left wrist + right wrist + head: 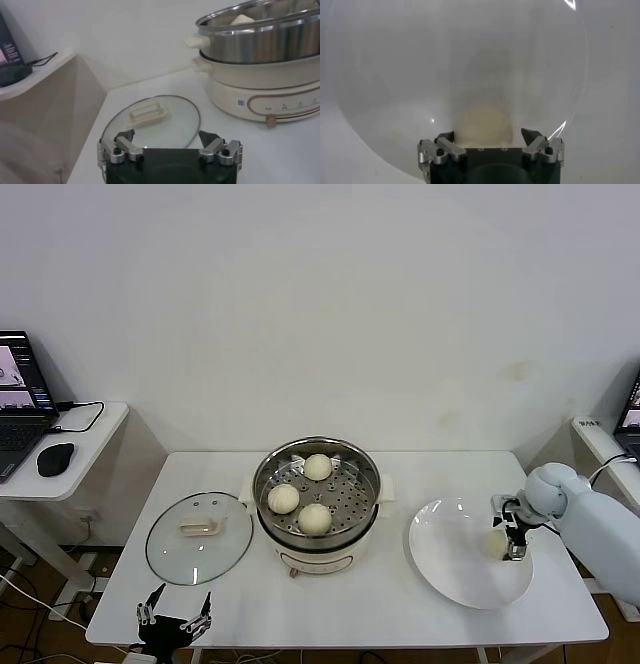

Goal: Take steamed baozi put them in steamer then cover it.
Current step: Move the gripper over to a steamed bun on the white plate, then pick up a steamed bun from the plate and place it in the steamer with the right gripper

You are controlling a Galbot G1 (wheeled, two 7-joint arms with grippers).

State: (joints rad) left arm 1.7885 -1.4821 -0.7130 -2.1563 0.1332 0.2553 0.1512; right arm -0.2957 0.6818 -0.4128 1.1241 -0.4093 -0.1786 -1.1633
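Three cream-white baozi [301,496] lie on the perforated tray of the steel steamer [367,504] at the table's middle. A fourth baozi [495,542] lies on the white plate [450,569] at the right. My right gripper [514,536] hangs open just above that baozi, its fingers on either side of it; in the right wrist view the baozi [483,125] sits between the spread fingertips [530,134]. The glass cover [199,536] with its cream handle [200,529] lies flat left of the steamer. My left gripper [174,616] is open and empty at the table's front left edge.
A side desk at the far left holds a laptop [20,399] and a black mouse [55,458]. In the left wrist view the cover [152,120] lies just ahead of the gripper [169,142], the steamer [260,65] beyond it.
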